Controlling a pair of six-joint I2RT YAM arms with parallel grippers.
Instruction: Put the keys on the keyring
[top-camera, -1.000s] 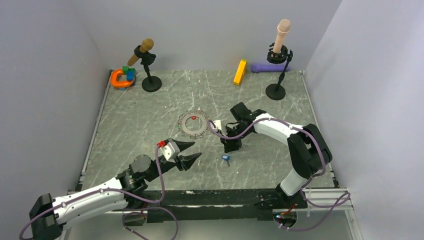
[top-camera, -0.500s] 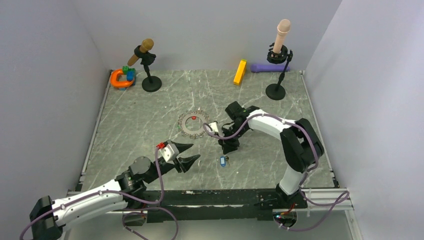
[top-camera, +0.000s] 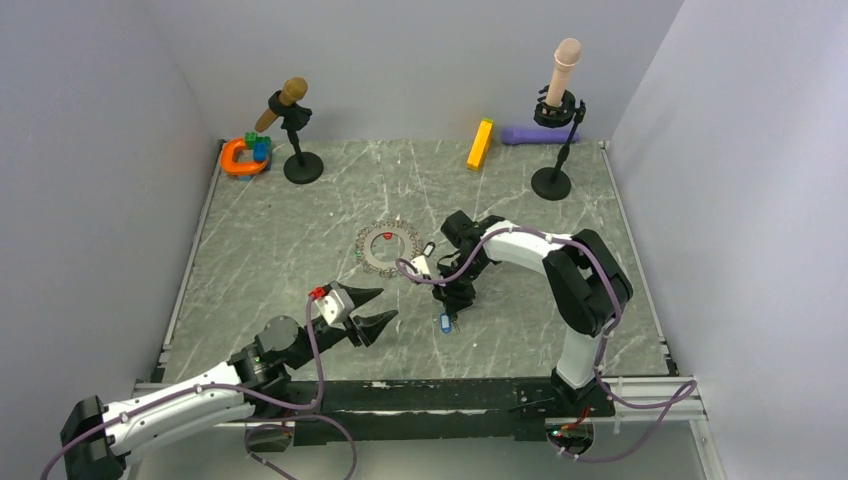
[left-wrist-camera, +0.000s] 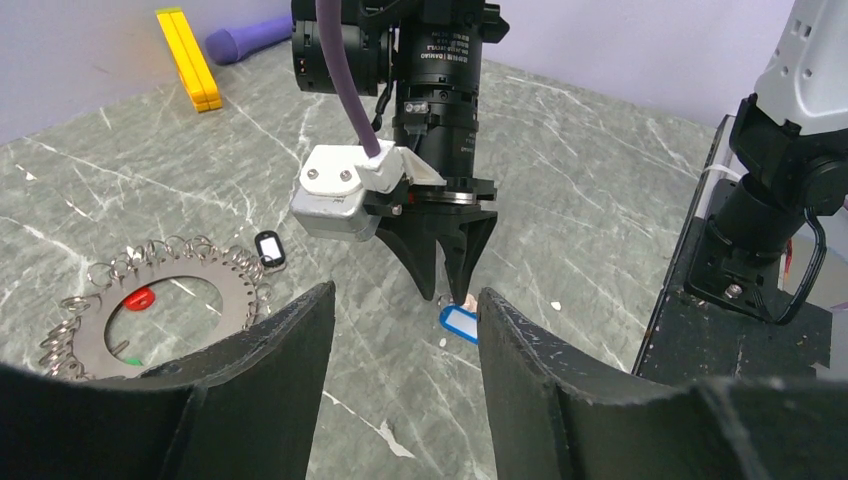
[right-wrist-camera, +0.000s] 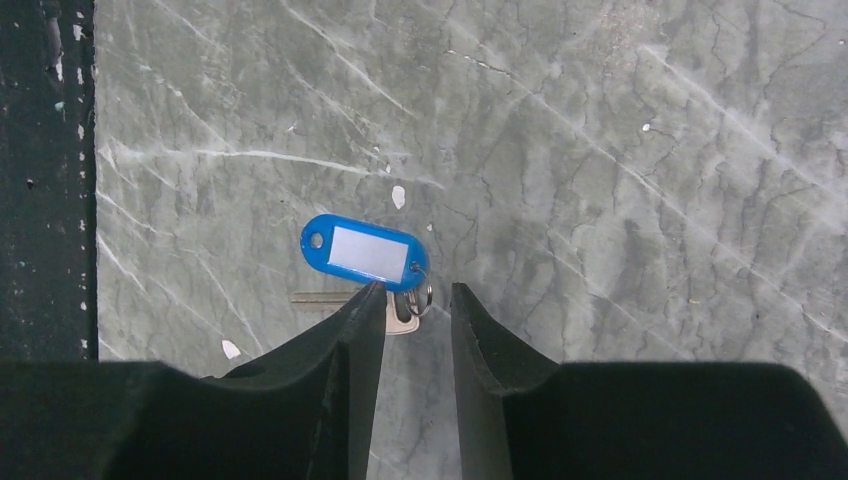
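Note:
The grey keyring (top-camera: 370, 250) lies mid-table, with a red key (top-camera: 387, 236) inside its hole and a black key (top-camera: 428, 248) at its right edge. A blue key (top-camera: 445, 322) lies nearer the front. My right gripper (top-camera: 449, 303) points down at a slant over it. In the right wrist view the blue key (right-wrist-camera: 362, 251) lies just ahead of the narrowly open right gripper (right-wrist-camera: 415, 290), its small split ring between the tips. My left gripper (top-camera: 372, 309) is open and empty, left of the blue key. The left wrist view shows the keyring (left-wrist-camera: 225, 290), black key (left-wrist-camera: 269, 248) and blue key (left-wrist-camera: 460, 323).
A yellow block (top-camera: 480, 144) and a purple object (top-camera: 535, 135) lie at the back. An orange C-shaped toy (top-camera: 243, 157) sits at the back left. Two black stands (top-camera: 302, 165) (top-camera: 551, 182) hold microphone-like props. Grey walls enclose the table.
My right gripper has lowered slightly, ending over the blue key. The blue key has shifted slightly toward the front. My left arm has barely moved.

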